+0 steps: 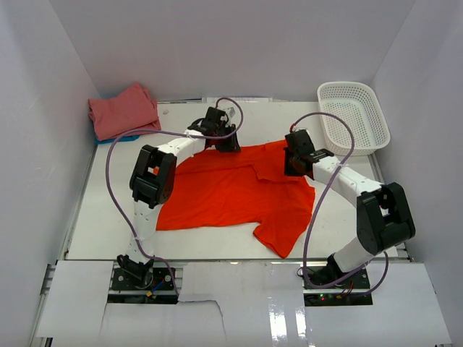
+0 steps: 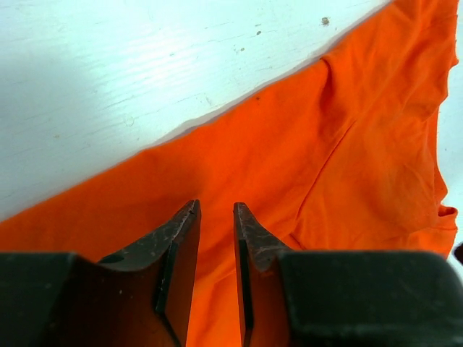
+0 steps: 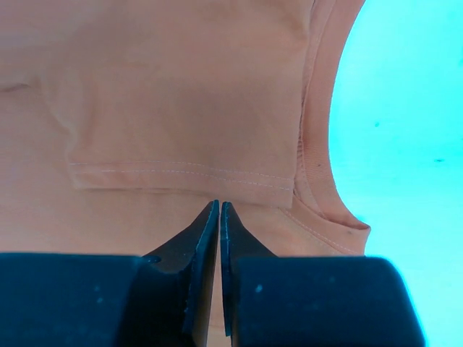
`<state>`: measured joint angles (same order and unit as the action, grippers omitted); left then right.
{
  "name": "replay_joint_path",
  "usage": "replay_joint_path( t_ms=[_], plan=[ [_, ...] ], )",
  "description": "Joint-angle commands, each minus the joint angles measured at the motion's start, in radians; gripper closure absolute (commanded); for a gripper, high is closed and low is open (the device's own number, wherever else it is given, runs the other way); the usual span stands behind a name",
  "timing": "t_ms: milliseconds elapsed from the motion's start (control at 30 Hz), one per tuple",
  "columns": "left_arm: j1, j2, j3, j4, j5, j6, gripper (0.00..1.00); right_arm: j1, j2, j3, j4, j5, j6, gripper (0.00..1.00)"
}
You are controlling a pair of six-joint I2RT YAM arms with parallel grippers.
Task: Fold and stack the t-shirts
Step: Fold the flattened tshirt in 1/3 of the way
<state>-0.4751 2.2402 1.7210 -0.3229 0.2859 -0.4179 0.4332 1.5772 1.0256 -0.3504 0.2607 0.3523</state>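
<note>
The large orange-red t-shirt (image 1: 224, 191) lies spread on the middle of the table, its right sleeve folded inward. My left gripper (image 1: 228, 142) is over the shirt's far edge. In the left wrist view its jaws (image 2: 215, 208) stand a little apart above the orange cloth (image 2: 325, 166), with nothing clearly pinched. My right gripper (image 1: 291, 168) is at the shirt's far right, by the collar. In the right wrist view it (image 3: 219, 204) is shut, tips at the cloth (image 3: 181, 87) just below a sleeve hem. The salmon-pink shirt (image 1: 123, 110) lies folded at the far left on the blue one (image 1: 124, 137).
A white mesh basket (image 1: 353, 116) stands at the far right corner. White walls close in the table on three sides. Both arms' cables loop over the table.
</note>
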Motion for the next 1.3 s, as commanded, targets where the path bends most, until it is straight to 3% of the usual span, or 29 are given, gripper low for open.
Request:
replay_joint_path(
  t_ms=[0,67,133,233,300,333,433,500,533,667,867,1100,1267],
  plan=[
    [0.012,-0.189,0.038,-0.037,-0.033,0.011,0.63,0.001,-0.101,0.064,-0.042,0.017,-0.027,0.87],
    [0.032,-0.261,0.011,-0.053,-0.056,0.013,0.63,0.001,-0.178,0.045,-0.05,0.008,-0.038,0.7],
    [0.052,-0.393,-0.068,-0.074,-0.085,0.01,0.61,-0.001,-0.273,0.007,-0.071,-0.015,-0.039,0.44],
    [0.09,-0.617,-0.211,-0.081,-0.099,0.031,0.58,-0.001,-0.391,-0.056,-0.078,-0.075,-0.039,0.34],
    [0.113,-0.744,-0.398,-0.053,-0.128,0.036,0.57,-0.001,-0.506,-0.133,-0.071,-0.142,-0.041,0.31],
    [0.124,-0.869,-0.522,-0.051,-0.187,0.021,0.32,0.002,-0.576,-0.178,-0.084,-0.164,-0.036,0.3],
    [0.136,-1.128,-0.714,-0.035,-0.304,-0.056,0.02,0.006,-0.676,-0.246,-0.111,-0.294,-0.029,0.27],
    [0.147,-1.247,-0.862,-0.015,-0.33,-0.068,0.02,0.016,-0.707,-0.301,-0.133,-0.355,-0.027,0.27],
    [0.15,-1.351,-0.897,-0.016,-0.333,-0.074,0.02,0.024,-0.729,-0.315,-0.146,-0.366,-0.032,0.27],
    [0.156,-1.514,-0.975,-0.137,-0.347,-0.162,0.02,0.116,-0.77,-0.364,-0.205,-0.339,-0.039,0.26],
    [0.155,-1.542,-0.994,-0.31,-0.288,-0.251,0.02,0.263,-0.724,-0.285,-0.312,-0.198,-0.056,0.27],
    [0.156,-1.574,-1.046,-0.355,-0.301,-0.337,0.02,0.485,-0.58,-0.179,-0.421,-0.089,-0.07,0.29],
    [0.156,-1.542,-1.037,-0.361,-0.349,-0.416,0.02,0.628,-0.444,-0.029,-0.556,0.123,-0.102,0.3]
  ],
)
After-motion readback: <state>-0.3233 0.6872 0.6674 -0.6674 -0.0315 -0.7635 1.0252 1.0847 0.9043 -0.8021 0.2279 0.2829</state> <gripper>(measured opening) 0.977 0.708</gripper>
